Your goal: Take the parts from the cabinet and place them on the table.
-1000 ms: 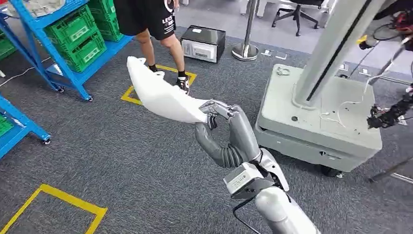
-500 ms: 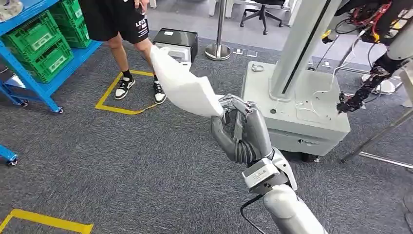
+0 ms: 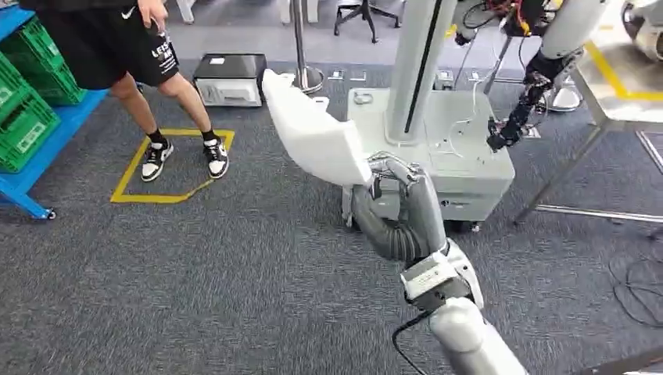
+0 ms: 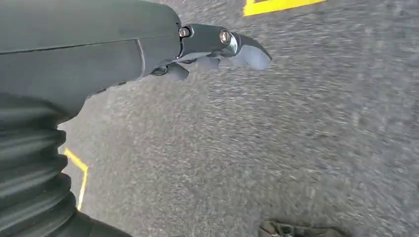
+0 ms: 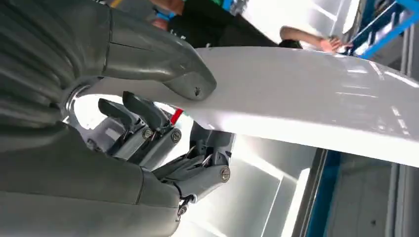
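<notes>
1. While the right hand (image 3: 388, 205) grips the white part (image 3: 311, 129) by its near end, the part juts forward and up over the carpet (image 3: 195, 273), its far end unsupported.
2. The wrist view shows the thumb (image 5: 158, 59) pressing across the part (image 5: 316, 94), so the hold looks firm; I judge it best to carry it level and slowly, since the long overhang could swing or slip.
3. The left hand (image 4: 217, 47) hangs over the carpet holding nothing, fingers apart.
4. A grey base (image 3: 438, 148) with a column stands just beyond the hand; steer clear of it.
5. A person (image 3: 133, 55) stands on a yellow floor marking.
6. Green crates (image 3: 27, 101) sit on the blue rack (image 3: 31, 168); their contents cannot be made out.
</notes>
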You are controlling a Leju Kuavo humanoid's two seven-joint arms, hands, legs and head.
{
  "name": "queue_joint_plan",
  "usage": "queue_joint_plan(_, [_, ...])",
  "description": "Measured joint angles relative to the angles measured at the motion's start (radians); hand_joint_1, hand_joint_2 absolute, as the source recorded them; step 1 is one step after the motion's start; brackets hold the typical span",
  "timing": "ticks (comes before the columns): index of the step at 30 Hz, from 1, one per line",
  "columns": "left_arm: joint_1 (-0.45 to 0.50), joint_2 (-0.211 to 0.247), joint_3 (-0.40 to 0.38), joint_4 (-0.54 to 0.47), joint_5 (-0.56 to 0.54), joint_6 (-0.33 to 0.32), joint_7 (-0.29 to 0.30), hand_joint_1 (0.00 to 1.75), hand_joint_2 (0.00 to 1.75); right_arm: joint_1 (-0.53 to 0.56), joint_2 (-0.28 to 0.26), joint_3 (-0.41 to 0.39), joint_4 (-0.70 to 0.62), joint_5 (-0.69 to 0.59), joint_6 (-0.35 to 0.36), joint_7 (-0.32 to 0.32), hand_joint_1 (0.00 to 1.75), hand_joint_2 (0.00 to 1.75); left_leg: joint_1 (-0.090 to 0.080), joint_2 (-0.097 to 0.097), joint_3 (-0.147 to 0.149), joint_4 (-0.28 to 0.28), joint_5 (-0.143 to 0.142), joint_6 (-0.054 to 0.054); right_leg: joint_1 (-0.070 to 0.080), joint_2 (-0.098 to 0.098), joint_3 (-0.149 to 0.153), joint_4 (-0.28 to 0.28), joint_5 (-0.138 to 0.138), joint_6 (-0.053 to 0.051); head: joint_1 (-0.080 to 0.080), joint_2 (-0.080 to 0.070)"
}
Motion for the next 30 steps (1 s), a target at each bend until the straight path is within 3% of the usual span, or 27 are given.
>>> queue_joint_plan(1, [0.002, 0.0, 0.0, 0.001, 0.0, 0.0, 0.002, 0.0, 1.75, 0.002, 0.0, -0.001, 0.0, 0.0, 0.0, 0.001, 1.75, 1.75, 0.0, -0.003, -0.035, 0.073, -0.026, 0.0, 0.002, 0.012, -0.001, 0.0, 0.0, -0.001, 0.0, 0.0])
queue_joint_plan(2, [0.006, 0.0, 0.0, 0.002, 0.0, 0.0, 0.004, 0.0, 1.75, 0.004, 0.0, -0.001, 0.0, 0.001, 0.0, 0.002, 1.75, 1.75, 0.0, -0.004, -0.054, 0.106, -0.025, 0.001, 0.002, 0.026, -0.001, 0.001, 0.0, -0.001, 0.0, 0.0])
queue_joint_plan(3, [0.01, 0.0, 0.001, 0.002, 0.0, 0.001, 0.006, 0.0, 1.75, 0.005, 0.0, -0.002, 0.0, 0.001, 0.0, 0.002, 1.75, 1.75, -0.001, -0.005, -0.047, 0.086, 0.004, 0.003, 0.003, 0.04, -0.001, 0.002, 0.0, -0.001, 0.0, 0.0])
queue_joint_plan(5, [0.013, 0.0, 0.003, 0.003, 0.003, 0.003, 0.006, 0.0, 1.75, 0.005, 0.0, -0.005, 0.0, 0.001, 0.0, 0.001, 1.75, 1.75, 0.0, -0.016, 0.014, -0.054, 0.092, 0.01, 0.003, 0.064, 0.001, 0.005, 0.0, 0.0, 0.0, 0.0])
queue_joint_plan(6, [0.013, 0.0, 0.006, 0.004, 0.011, 0.003, 0.006, 0.0, 1.75, 0.005, 0.0, -0.005, 0.0, 0.0, 0.003, 0.0, 1.75, 1.75, 0.0, -0.044, 0.052, -0.138, 0.132, 0.016, 0.002, 0.073, 0.0, 0.007, -0.001, 0.002, 0.0, 0.0])
queue_joint_plan(7, [0.015, 0.0, 0.01, 0.004, 0.019, 0.006, 0.006, 0.0, 1.75, 0.003, 0.0, -0.005, 0.0, -0.004, 0.011, -0.003, 1.75, 1.75, 0.0, -0.085, 0.069, -0.181, 0.124, 0.022, 0.004, 0.08, -0.003, 0.01, -0.001, 0.007, 0.0, 0.0])
queue_joint_plan(9, [0.014, -0.004, 0.018, 0.005, 0.034, 0.012, 0.014, 0.0, 1.75, -0.003, 0.0, -0.005, 0.002, -0.008, 0.027, -0.011, 1.75, 1.75, -0.004, -0.071, 0.07, -0.194, 0.125, 0.023, -0.001, 0.102, -0.013, 0.011, 0.004, 0.021, 0.0, 0.0])
queue_joint_plan(11, [0.014, -0.011, 0.029, 0.005, 0.044, 0.017, 0.024, 0.0, 1.75, -0.006, 0.0, -0.004, 0.004, -0.01, 0.033, -0.018, 1.75, 1.75, -0.006, -0.053, 0.078, -0.198, 0.132, 0.035, -0.002, 0.125, -0.017, 0.004, 0.013, 0.037, 0.0, 0.0])
queue_joint_plan(12, [0.014, -0.016, 0.033, 0.006, 0.045, 0.019, 0.027, 0.0, 1.75, -0.007, 0.0, -0.004, 0.005, -0.01, 0.033, -0.016, 1.75, 1.75, 0.005, -0.038, 0.081, -0.21, 0.14, 0.043, -0.005, 0.116, -0.02, 0.01, 0.009, 0.037, 0.0, 0.0])
queue_joint_plan(13, [0.014, -0.018, 0.034, 0.006, 0.045, 0.02, 0.03, 0.0, 1.75, -0.012, 0.001, -0.003, 0.006, -0.011, 0.033, -0.014, 1.75, 1.75, 0.002, -0.029, 0.083, -0.215, 0.143, 0.047, 0.002, 0.06, -0.034, 0.04, -0.012, 0.038, 0.005, 0.0])
queue_joint_plan(14, [0.014, -0.02, 0.034, 0.006, 0.044, 0.02, 0.031, 0.0, 1.75, -0.017, 0.003, -0.003, 0.011, -0.011, 0.033, -0.012, 1.75, 1.75, 0.001, -0.016, 0.083, -0.215, 0.142, 0.053, 0.002, 0.026, -0.067, 0.105, -0.05, 0.042, 0.007, 0.0])
queue_joint_plan(15, [0.016, -0.023, 0.035, 0.006, 0.044, 0.02, 0.032, 0.0, 1.75, -0.016, 0.003, -0.002, 0.015, -0.013, 0.033, -0.011, 1.75, 1.75, -0.001, -0.003, 0.082, -0.214, 0.141, 0.055, -0.001, 0.012, -0.11, 0.194, -0.092, 0.046, 0.007, 0.0])
queue_joint_plan(17, [0.019, -0.026, 0.039, 0.006, 0.044, 0.02, 0.026, 0.0, 1.75, -0.009, 0.003, -0.001, 0.021, -0.02, 0.034, -0.013, 1.75, 1.75, -0.001, 0.022, 0.082, -0.213, 0.138, 0.056, -0.006, 0.005, -0.171, 0.315, -0.127, 0.053, 0.007, 0.0])
queue_joint_plan(18, [0.02, -0.027, 0.041, 0.006, 0.045, 0.02, 0.02, 0.0, 1.75, -0.004, 0.002, -0.001, 0.024, -0.027, 0.034, -0.017, 1.75, 1.75, -0.001, 0.032, 0.083, -0.212, 0.137, 0.055, -0.009, 0.003, -0.171, 0.311, -0.113, 0.056, 0.007, 0.0])
queue_joint_plan(19, [0.02, -0.029, 0.042, 0.006, 0.045, 0.02, 0.016, 0.0, 1.75, -0.001, 0.001, -0.001, 0.026, -0.034, 0.034, -0.021, 1.75, 1.75, -0.001, 0.044, 0.084, -0.211, 0.134, 0.052, -0.012, -0.002, -0.143, 0.258, -0.076, 0.058, 0.007, 0.0])
queue_joint_plan(20, [0.019, -0.031, 0.042, 0.006, 0.045, 0.019, 0.01, 0.0, 1.75, 0.003, 0.0, -0.001, 0.026, -0.042, 0.033, -0.026, 1.75, 1.75, 0.0, 0.054, 0.085, -0.208, 0.13, 0.05, -0.014, -0.014, -0.095, 0.169, -0.034, 0.058, 0.007, 0.0])
queue_joint_plan(21, [0.019, -0.031, 0.042, 0.006, 0.044, 0.019, 0.005, 0.0, 1.75, 0.007, -0.003, -0.002, 0.026, -0.052, 0.033, -0.033, 1.75, 1.75, 0.0, 0.063, 0.088, -0.204, 0.126, 0.046, -0.014, -0.037, -0.043, 0.076, 0.0, 0.059, 0.007, 0.0])
queue_joint_plan(22, [0.019, -0.03, 0.042, 0.006, 0.041, 0.018, -0.001, 0.0, 1.75, 0.011, -0.006, -0.004, 0.027, -0.061, 0.032, -0.04, 1.75, 1.75, -0.003, 0.069, 0.088, -0.201, 0.12, 0.039, -0.01, -0.08, -0.016, 0.015, -0.006, 0.055, 0.007, 0.0])
queue_joint_plan(23, [0.019, -0.031, 0.042, 0.006, 0.039, 0.018, -0.004, 0.0, 1.75, 0.019, -0.007, -0.005, 0.028, -0.065, 0.032, -0.043, 1.75, 1.75, -0.009, 0.076, 0.087, -0.195, 0.112, 0.032, -0.006, -0.065, -0.014, 0.013, 0.0, 0.048, 0.005, 0.0])
queue_joint_plan(26, [0.017, -0.032, 0.042, 0.006, 0.037, 0.018, -0.011, 0.0, 1.75, 0.038, -0.016, -0.008, 0.031, -0.071, 0.031, -0.051, 1.75, 1.75, -0.006, 0.101, 0.101, -0.205, 0.111, 0.014, 0.003, -0.035, -0.019, 0.015, 0.0, 0.031, 0.006, 0.0])
queue_joint_plan(27, [0.015, -0.032, 0.042, 0.006, 0.038, 0.018, -0.013, 0.0, 1.75, 0.042, -0.016, -0.008, 0.031, -0.072, 0.031, -0.052, 1.75, 1.75, -0.003, 0.103, 0.098, -0.202, 0.104, 0.008, -0.008, -0.025, -0.013, 0.005, 0.006, 0.021, 0.006, 0.0])
queue_joint_plan(28, [0.015, -0.032, 0.042, 0.006, 0.038, 0.018, -0.013, 0.0, 1.75, 0.044, -0.017, -0.008, 0.031, -0.072, 0.03, -0.054, 1.75, 1.75, 0.001, 0.058, 0.092, -0.179, 0.086, 0.003, -0.007, -0.02, -0.01, 0.002, 0.008, 0.017, 0.005, 0.0])
queue_joint_plan(29, [0.015, -0.032, 0.042, 0.006, 0.037, 0.018, -0.015, 0.0, 1.75, 0.043, -0.017, -0.008, 0.031, -0.072, 0.029, -0.053, 1.75, 1.75, 0.002, 0.024, 0.068, -0.124, 0.053, 0.003, -0.008, -0.014, -0.01, 0.002, 0.008, 0.009, 0.003, 0.0])
queue_joint_plan(30, [0.015, -0.034, 0.042, 0.006, 0.037, 0.014, -0.015, 0.0, 1.75, 0.044, -0.017, -0.008, 0.031, -0.074, 0.029, -0.053, 1.75, 1.75, 0.002, 0.006, 0.026, -0.038, 0.012, 0.001, -0.008, -0.004, -0.011, 0.002, 0.008, 0.007, 0.003, 0.0])
